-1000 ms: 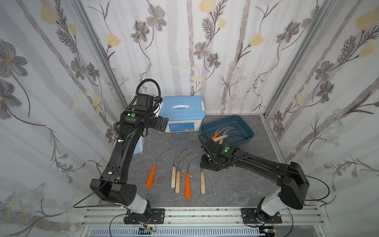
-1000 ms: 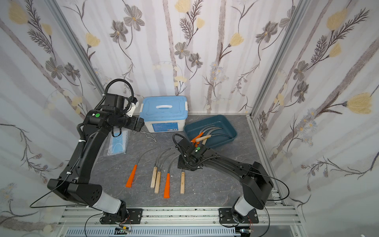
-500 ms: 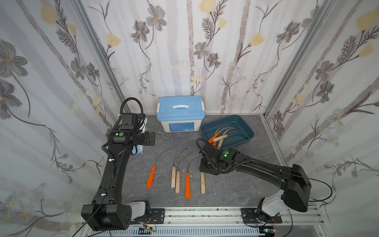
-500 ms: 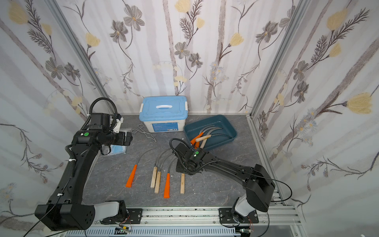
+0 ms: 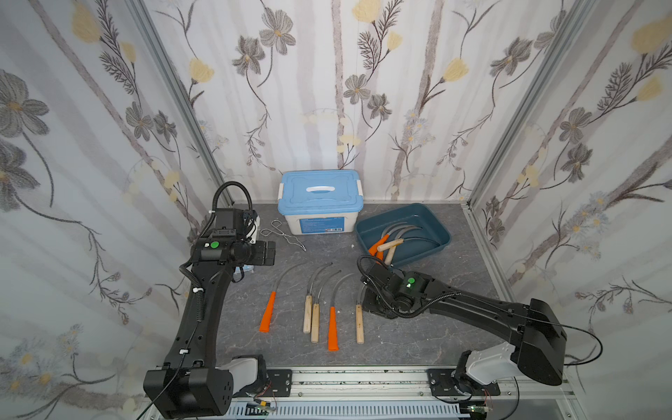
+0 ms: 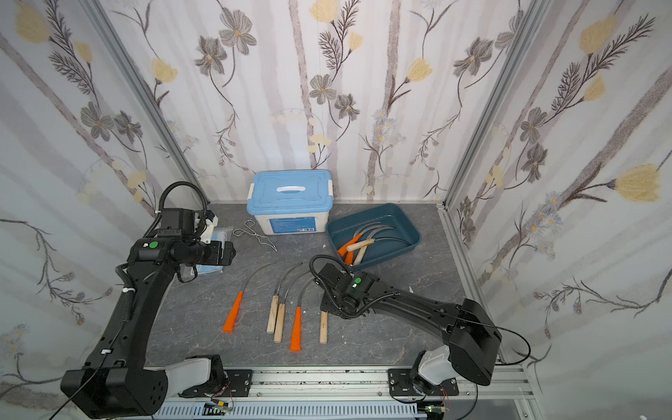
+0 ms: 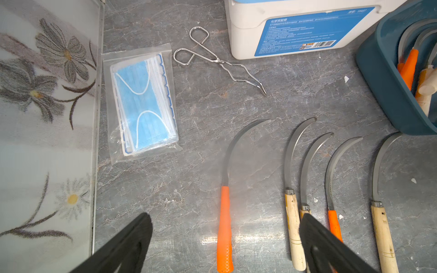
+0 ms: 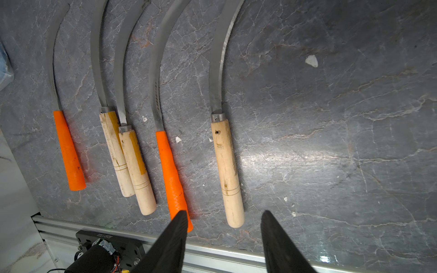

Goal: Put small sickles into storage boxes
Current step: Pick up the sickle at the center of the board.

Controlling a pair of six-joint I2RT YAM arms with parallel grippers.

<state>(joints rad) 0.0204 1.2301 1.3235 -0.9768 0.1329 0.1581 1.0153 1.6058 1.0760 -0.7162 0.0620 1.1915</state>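
The right gripper (image 8: 224, 212) holds its jaws partly apart and empty, poised over the butt of the rightmost wooden-handled sickle (image 8: 227, 170). Lower squarely across the middle of that handle, keeping the pads clear of the neighbouring orange handle (image 8: 172, 175) and the serrated blade, then close. The left gripper (image 7: 224, 216) is wide open and holds nothing. Count: five small sickles (image 5: 315, 320) on the table (image 5: 418, 338), two orange and three wooden. Apparently four more overlap in the single teal storage box (image 5: 431, 223) at back right.
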